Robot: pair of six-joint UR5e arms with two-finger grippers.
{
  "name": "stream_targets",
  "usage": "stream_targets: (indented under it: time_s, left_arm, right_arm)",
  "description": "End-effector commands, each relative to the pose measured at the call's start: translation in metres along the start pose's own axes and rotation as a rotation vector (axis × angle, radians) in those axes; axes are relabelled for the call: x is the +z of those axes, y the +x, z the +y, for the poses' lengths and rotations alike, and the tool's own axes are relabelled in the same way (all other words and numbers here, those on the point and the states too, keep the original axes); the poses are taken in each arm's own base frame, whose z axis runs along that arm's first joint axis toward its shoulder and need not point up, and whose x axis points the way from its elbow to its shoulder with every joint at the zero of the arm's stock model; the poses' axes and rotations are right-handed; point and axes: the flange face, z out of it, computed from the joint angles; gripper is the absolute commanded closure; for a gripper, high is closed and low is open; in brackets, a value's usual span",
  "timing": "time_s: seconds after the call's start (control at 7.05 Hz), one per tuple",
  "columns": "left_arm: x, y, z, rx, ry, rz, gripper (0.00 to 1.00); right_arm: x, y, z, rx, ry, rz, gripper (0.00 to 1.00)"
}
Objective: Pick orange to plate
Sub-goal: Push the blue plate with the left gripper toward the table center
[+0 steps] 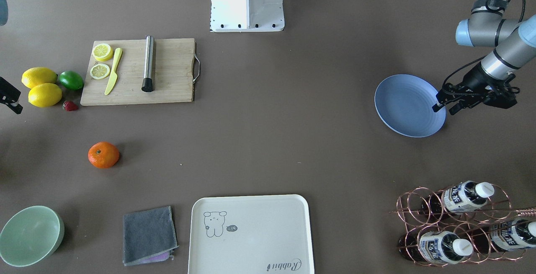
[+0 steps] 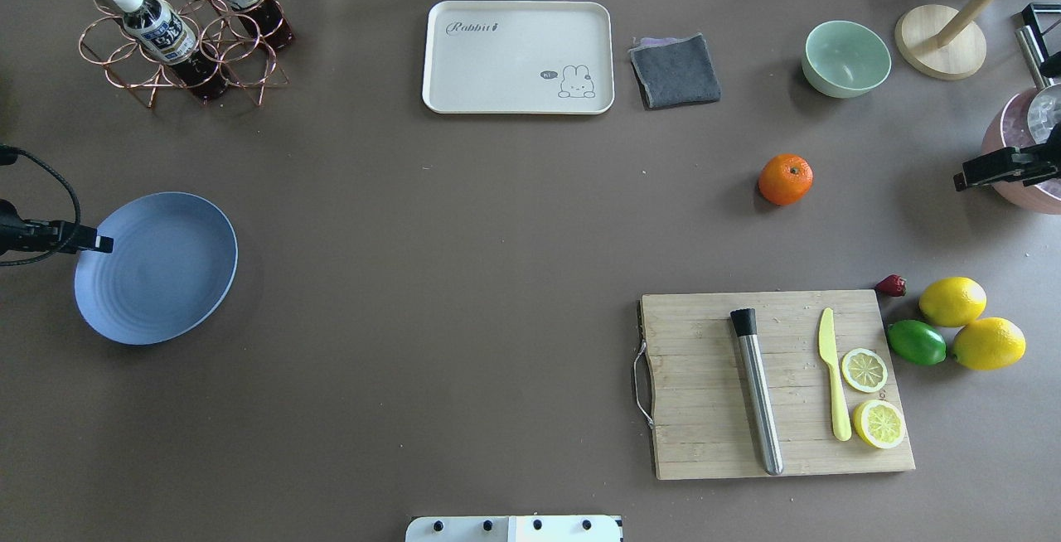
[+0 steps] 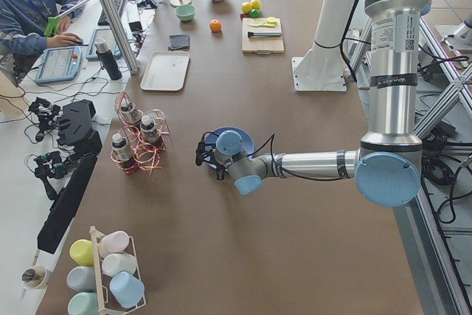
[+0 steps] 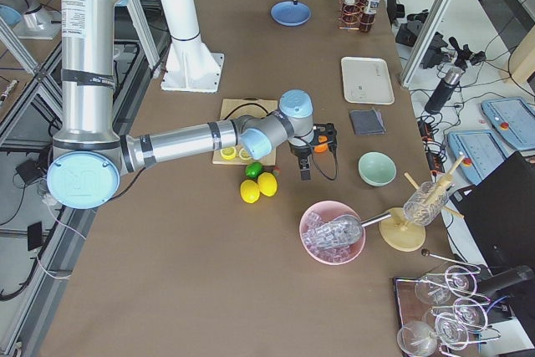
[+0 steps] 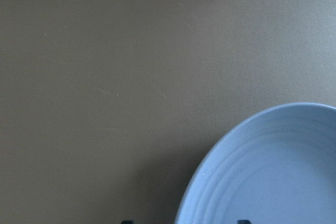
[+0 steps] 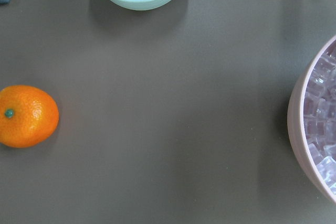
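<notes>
The orange point(image 1: 103, 155) lies alone on the brown table, also seen in the overhead view point(image 2: 785, 179) and at the left edge of the right wrist view point(image 6: 27, 115). The blue-lavender plate point(image 1: 408, 106) lies flat and bare at the table's other end point(image 2: 157, 268). My left gripper point(image 1: 446, 109) is open, low over the plate's outer rim point(image 5: 210, 171), which runs between its fingers. My right gripper point(image 1: 17, 101) hovers off to the side of the orange, apart from it, and looks open with nothing in it.
A cutting board point(image 2: 775, 384) carries a metal muddler, a yellow knife and lemon slices. Two lemons point(image 2: 953, 302), a lime and a strawberry lie beside it. A green bowl point(image 2: 846, 58), grey cloth, cream tray point(image 2: 518, 57), bottle rack point(image 2: 178, 28) and pink ice bowl point(image 6: 315, 129) line the edges.
</notes>
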Motion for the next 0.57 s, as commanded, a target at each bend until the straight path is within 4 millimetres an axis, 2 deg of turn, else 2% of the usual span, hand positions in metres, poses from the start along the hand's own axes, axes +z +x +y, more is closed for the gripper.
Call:
stream_targets:
  time_s: [0.0, 0.14, 0.28, 0.43]
  left_arm:
    - [0.0057, 0.0009, 0.0057, 0.013, -0.008, 0.007, 0.49]
    - [0.0057, 0.0016, 0.0053, 0.016, -0.005, 0.011, 0.79]
    - [0.0050, 0.0034, 0.0055, 0.017, -0.010, 0.018, 1.00]
    - [0.0031, 0.0085, 0.0042, 0.020, -0.009, 0.027, 1.00]
  right_arm:
    - [0.0015, -0.0004, 0.0011, -0.001, -0.003, 0.001, 0.01]
    - [0.0021, 0.0001, 0.0011, 0.000, -0.004, 0.001, 0.01]
    - [0.0015, -0.0004, 0.0011, -0.001, -0.003, 0.001, 0.01]
    - [0.0010, -0.0009, 0.0010, 0.004, -0.002, 0.000, 0.01]
